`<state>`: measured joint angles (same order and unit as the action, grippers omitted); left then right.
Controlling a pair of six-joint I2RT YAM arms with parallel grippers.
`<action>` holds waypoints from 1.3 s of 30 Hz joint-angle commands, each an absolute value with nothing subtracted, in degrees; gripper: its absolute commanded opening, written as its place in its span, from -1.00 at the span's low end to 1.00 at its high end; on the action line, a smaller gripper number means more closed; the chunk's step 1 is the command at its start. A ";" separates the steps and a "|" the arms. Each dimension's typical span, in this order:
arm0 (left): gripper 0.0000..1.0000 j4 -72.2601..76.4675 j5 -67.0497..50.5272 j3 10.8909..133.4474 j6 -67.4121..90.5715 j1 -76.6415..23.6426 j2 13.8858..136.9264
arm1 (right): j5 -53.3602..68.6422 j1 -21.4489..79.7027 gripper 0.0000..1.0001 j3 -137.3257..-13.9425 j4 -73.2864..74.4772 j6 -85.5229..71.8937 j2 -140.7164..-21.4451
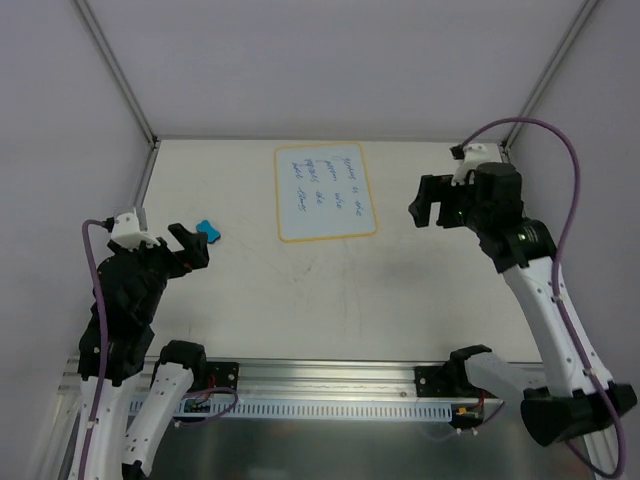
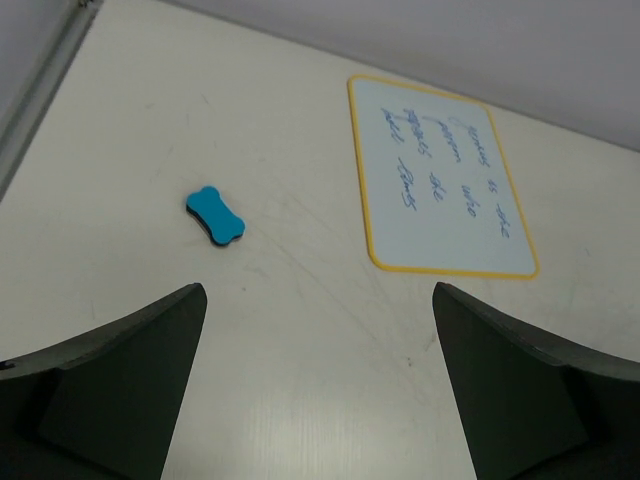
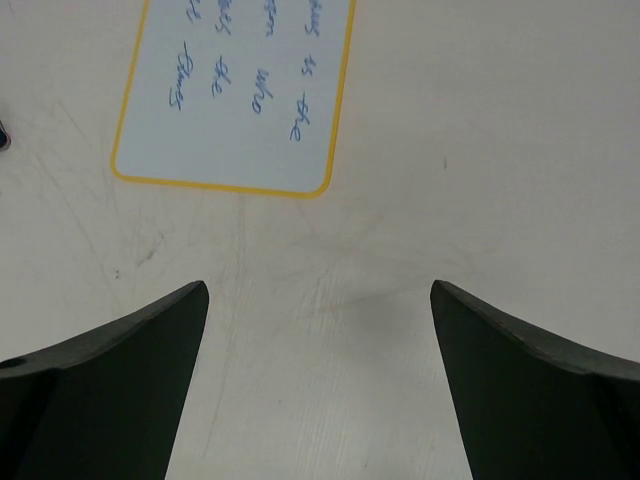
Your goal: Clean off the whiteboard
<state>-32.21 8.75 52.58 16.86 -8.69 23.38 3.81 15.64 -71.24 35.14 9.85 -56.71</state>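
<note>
Left gripper (image 1: pixel 190 245): jaws wide apart, holding nothing, poised above the table (image 1: pixel 330 300) at its 9 o'clock side. Eraser (image 2: pixel 215 215): small blue bone-shaped block, lying flat just beyond that gripper, at about 11 o'clock of the finger gap in the left wrist view, touched by nothing. Right gripper (image 1: pixel 425 205): jaws likewise wide apart and empty, raised near the table's 2 o'clock corner, with bare tabletop between its fingers. Whiteboard (image 1: pixel 325 192): flat on the table at 12 o'clock, near the far edge, yellow border, several lines of dark handwriting across it, none wiped; it lay near the right gripper, at that gripper's 9 o'clock, and well apart from the eraser. Stage, as judged: eraser not yet picked up, erasing not begun. Hazards, as judged: the eraser is low and flat, so a descent that is off-centre or too shallow could nudge it away rather than take hold of it, and one too deep could drive the fingertips into the table; the board appears unfixed, so wiping strokes could slide it unless the right gripper steadied it; both arms working over the board could collide.
</note>
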 commanded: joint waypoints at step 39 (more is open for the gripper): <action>0.97 -32.61 -0.53 42.45 22.94 -9.14 32.34 | -5.45 23.56 -0.55 -78.23 18.54 -11.34 -115.67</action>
<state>-33.34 0.43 42.41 23.16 -8.69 31.75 -6.85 23.77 -80.34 18.44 -9.41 -115.83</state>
